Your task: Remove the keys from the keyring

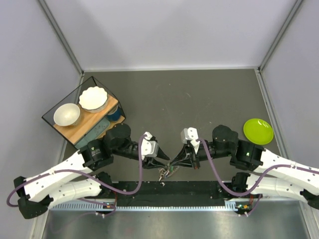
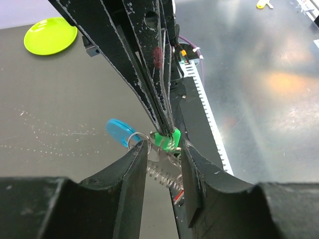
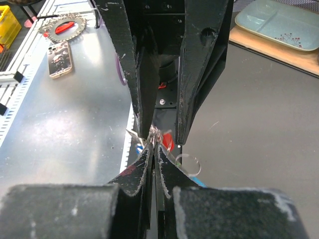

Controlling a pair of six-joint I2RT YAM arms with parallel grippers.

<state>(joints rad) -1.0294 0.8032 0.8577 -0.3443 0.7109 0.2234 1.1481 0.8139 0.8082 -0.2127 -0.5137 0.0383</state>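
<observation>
Hanging from the right gripper, clenched on the green key, the keys sit over the near edge of the table; left gripper straddles the keyring, jaws apart. Closing off-target could twist the bunch loose, dropping it.

Counted: left gripper, right gripper, 2 total; blue tags 2; green tag 1; red tag 1; lime plate 1; white bowls 2
</observation>
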